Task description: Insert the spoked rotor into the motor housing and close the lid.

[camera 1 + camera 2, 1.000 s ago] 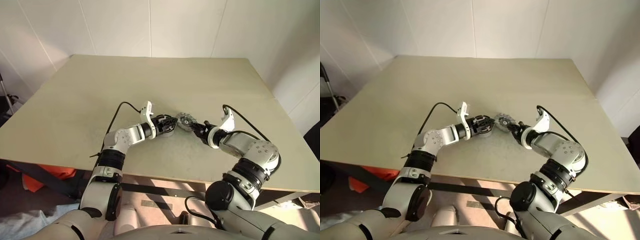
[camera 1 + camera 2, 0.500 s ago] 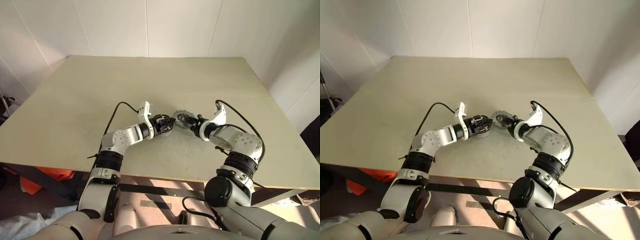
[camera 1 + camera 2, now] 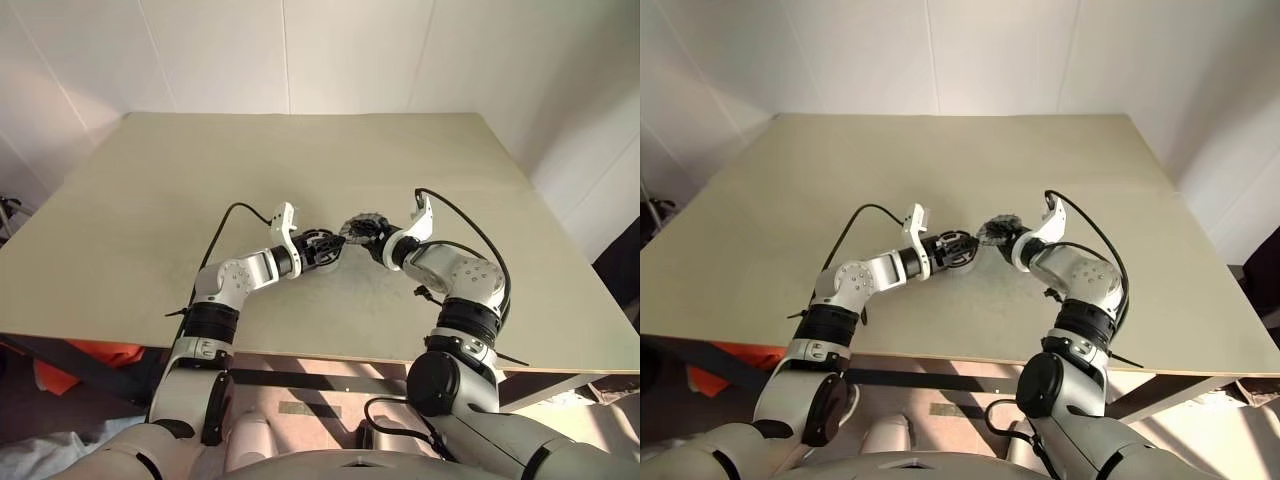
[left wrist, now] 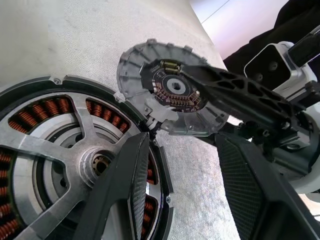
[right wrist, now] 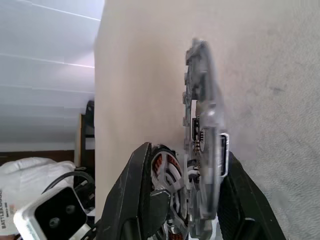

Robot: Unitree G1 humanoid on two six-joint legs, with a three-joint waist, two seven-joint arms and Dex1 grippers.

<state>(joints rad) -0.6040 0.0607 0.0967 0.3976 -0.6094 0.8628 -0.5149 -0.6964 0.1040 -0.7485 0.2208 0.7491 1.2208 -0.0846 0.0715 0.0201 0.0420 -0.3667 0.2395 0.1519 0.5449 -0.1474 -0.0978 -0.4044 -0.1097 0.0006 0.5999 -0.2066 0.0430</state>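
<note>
Worktop (image 3: pixel 150 200) | right gripper (image 4: pixel 210 85) has carried lid (image 4: pixel 150 55) beside motor housing (image 4: pixel 30 110), left gripper (image 4: pixel 190 200) part open at it | closing still to come

Only "BATTLEBORN" reads, faintly, on a white object (image 5: pixel 20 217) in the right wrist view.

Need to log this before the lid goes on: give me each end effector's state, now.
Left end effector: part open at the motor housing, not gripping its rim.
Right end effector: shut on the lid, held on edge beside the housing.
</note>
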